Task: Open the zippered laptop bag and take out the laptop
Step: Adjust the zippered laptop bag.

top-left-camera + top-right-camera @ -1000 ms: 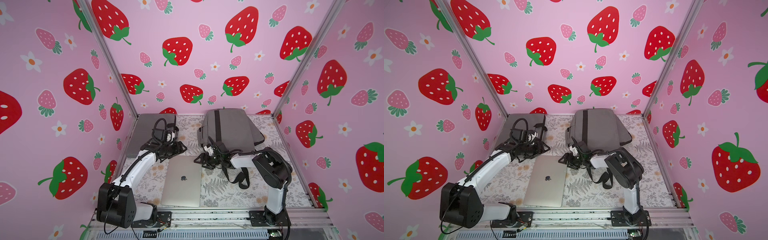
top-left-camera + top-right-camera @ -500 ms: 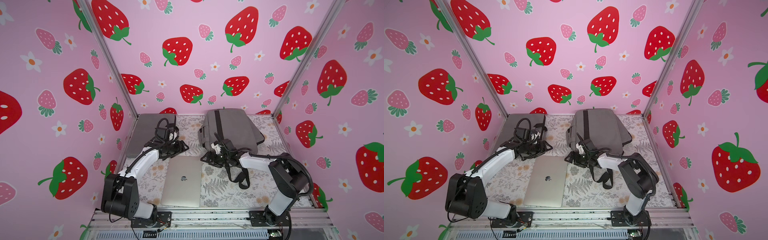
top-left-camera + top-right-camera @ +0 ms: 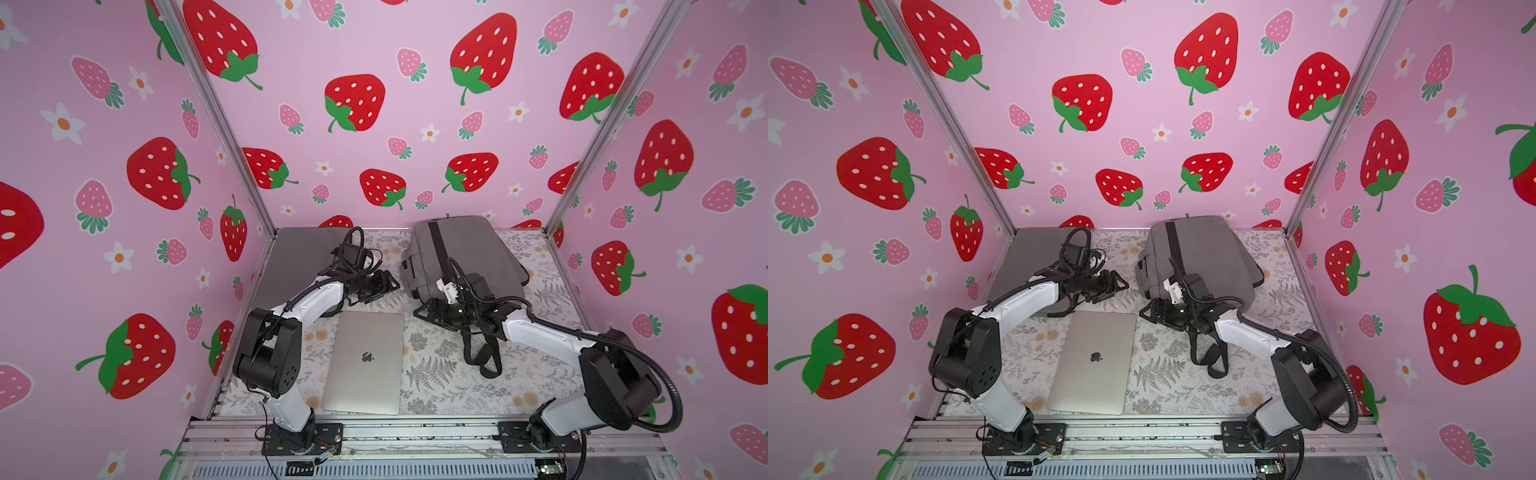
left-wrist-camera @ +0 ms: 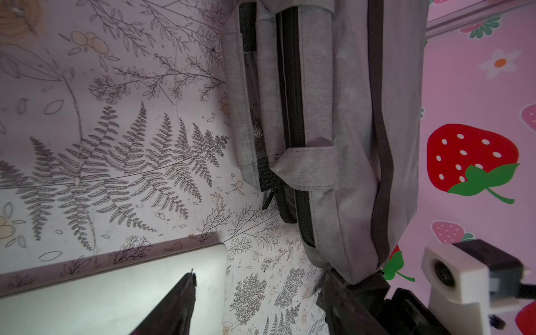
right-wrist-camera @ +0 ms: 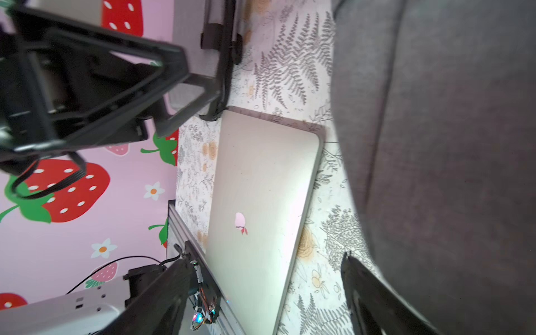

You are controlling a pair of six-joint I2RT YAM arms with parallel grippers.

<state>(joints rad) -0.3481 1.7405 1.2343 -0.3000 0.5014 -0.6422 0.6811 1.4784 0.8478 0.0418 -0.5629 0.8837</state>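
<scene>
The silver laptop [image 3: 365, 361] [image 3: 1094, 361] lies shut and flat on the fern-print table, outside the bag. The grey laptop bag [image 3: 469, 249] [image 3: 1204, 249], with its black zipper, lies at the back right. My left gripper [image 3: 388, 290] [image 3: 1119, 287] hovers open just beyond the laptop's far edge, left of the bag. In the left wrist view it [image 4: 259, 277] holds nothing, over the laptop's corner [image 4: 116, 290] and beside the bag [image 4: 348, 145]. My right gripper [image 3: 417, 313] [image 3: 1144, 311] is open and empty at the bag's near corner, between the laptop [image 5: 261, 188] and the bag [image 5: 435, 145].
A flat grey pad [image 3: 299, 257] [image 3: 1034, 253] lies at the back left, under the left arm. The bag's black strap [image 3: 482, 353] [image 3: 1210, 357] trails on the table right of the laptop. Pink strawberry walls close in three sides; a metal rail [image 3: 415, 432] runs along the front.
The left gripper has drifted right toward the bag. The right arm's elbow has swung out to the right and lower, and its jaws have widened a little. The laptop has not moved, but the bag's near end has shifted a little to the right.
</scene>
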